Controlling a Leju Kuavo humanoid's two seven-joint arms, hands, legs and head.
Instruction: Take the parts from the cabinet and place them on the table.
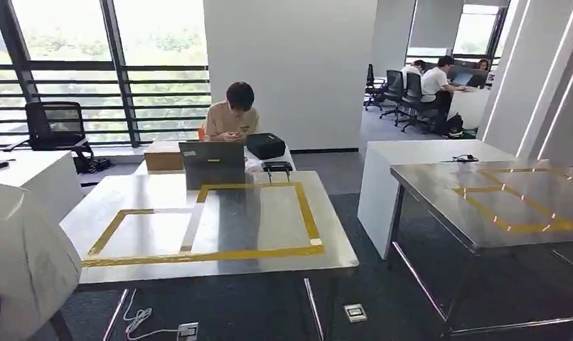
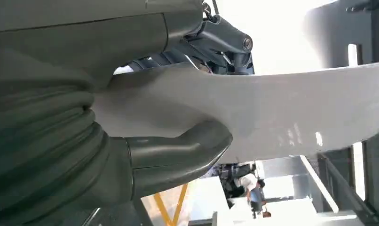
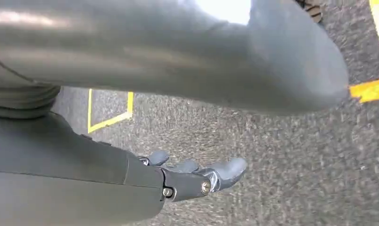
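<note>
The desk (image 1: 220, 220) ahead is the biggest thing here, steel-topped with two yellow tape boxes (image 1: 259, 220), and it carries no part yet. A laptop (image 1: 212, 165), a cardboard box (image 1: 163, 155) and a black case (image 1: 266, 145) crowd its far edge, and a person (image 1: 232, 114) sits just behind them. A second desk (image 1: 497, 202) stands to the right.

The white part (image 2: 291, 117) is off the cabinet and in the left robot hand (image 2: 131, 136), thumb under it and dark fingers (image 2: 216, 40) over it; in the head view the part (image 1: 24, 256) bulks at the lower left corner, short of the desk edge. The grip sits at one end, so most of the part hangs out beyond it. My worry is that this overhang could lever the part loose, or swing its free end into the desk rim or the laptop as the robot closes in.

The right robot hand (image 3: 197, 176) hangs over grey carpet (image 3: 281, 169), fingers spread and holding nothing, so it gives no support. A white cable (image 1: 138, 323) and a floor socket (image 1: 355, 312) lie under the desk, where a foot might catch.
</note>
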